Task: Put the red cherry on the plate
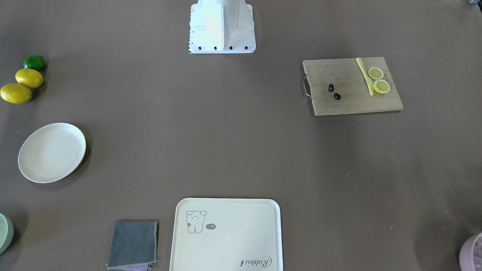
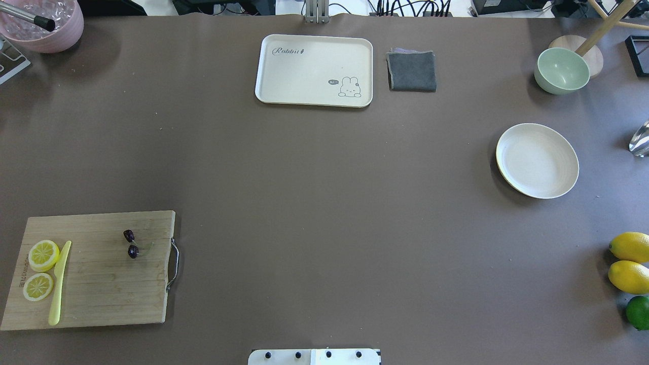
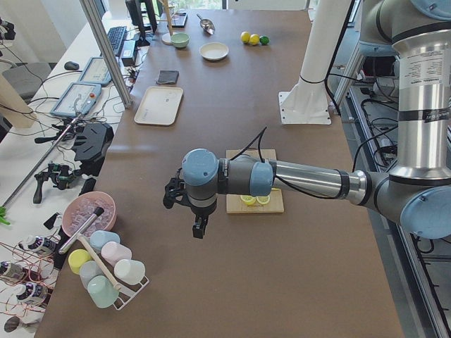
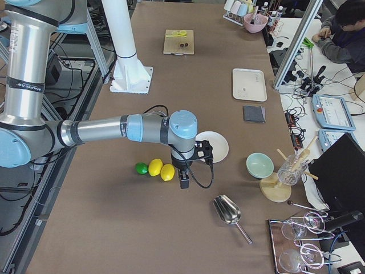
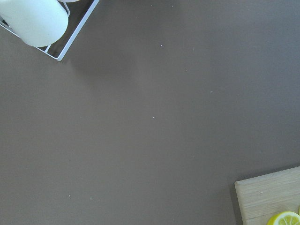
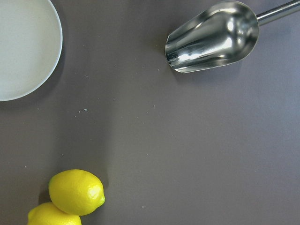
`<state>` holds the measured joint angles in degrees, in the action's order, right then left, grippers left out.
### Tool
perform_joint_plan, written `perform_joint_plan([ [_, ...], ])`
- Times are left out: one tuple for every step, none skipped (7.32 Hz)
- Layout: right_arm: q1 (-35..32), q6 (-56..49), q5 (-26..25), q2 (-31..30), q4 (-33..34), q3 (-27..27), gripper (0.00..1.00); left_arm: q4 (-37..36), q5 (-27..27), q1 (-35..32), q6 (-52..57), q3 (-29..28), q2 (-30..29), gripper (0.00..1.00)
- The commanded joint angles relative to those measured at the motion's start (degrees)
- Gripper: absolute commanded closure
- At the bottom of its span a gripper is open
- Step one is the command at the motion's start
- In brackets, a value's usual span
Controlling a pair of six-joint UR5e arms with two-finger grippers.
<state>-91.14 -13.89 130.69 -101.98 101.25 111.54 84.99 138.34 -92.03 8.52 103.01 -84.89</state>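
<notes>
The red cherry (image 1: 334, 92) (image 2: 131, 244), a pair of tiny dark fruits, lies on a wooden cutting board (image 2: 101, 289) near its handle end. The cream plate (image 1: 52, 152) (image 2: 537, 160) sits bare on the opposite side of the table. Only the side views show the grippers. My left gripper (image 3: 199, 229) hangs over bare table just past the board's outer end, apart from the cherry. My right gripper (image 4: 184, 181) hangs beside the lemons, close to the plate (image 4: 219, 145). I cannot tell whether either is open or shut.
Two lemon slices (image 2: 40, 268) and a yellow knife (image 2: 60, 281) share the board. Lemons (image 2: 628, 261) and a lime (image 2: 638, 312) lie near the plate, a metal scoop (image 6: 213, 35) beyond them. A rabbit tray (image 2: 314, 70), grey cloth (image 2: 411, 71), green bowl (image 2: 562, 70) and pink bowl (image 2: 43, 25) line the far edge.
</notes>
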Motion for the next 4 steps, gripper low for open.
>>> perform_joint_plan([
  [0.0,0.0,0.0,0.0,0.0,0.0,0.00,-0.1,0.0,-0.1,0.1,0.5,0.1,0.02],
  [0.0,0.0,-0.1,0.0,0.0,0.0,0.00,0.0,0.0,-0.1,0.1,0.9,0.1,0.02],
  [0.0,0.0,0.0,0.2,-0.1,0.1,0.00,-0.1,0.0,-0.1,0.1,2.0,0.2,0.02],
  [0.0,0.2,0.0,0.7,-0.2,0.5,0.00,-0.2,0.0,-0.2,0.1,3.7,0.6,0.02],
])
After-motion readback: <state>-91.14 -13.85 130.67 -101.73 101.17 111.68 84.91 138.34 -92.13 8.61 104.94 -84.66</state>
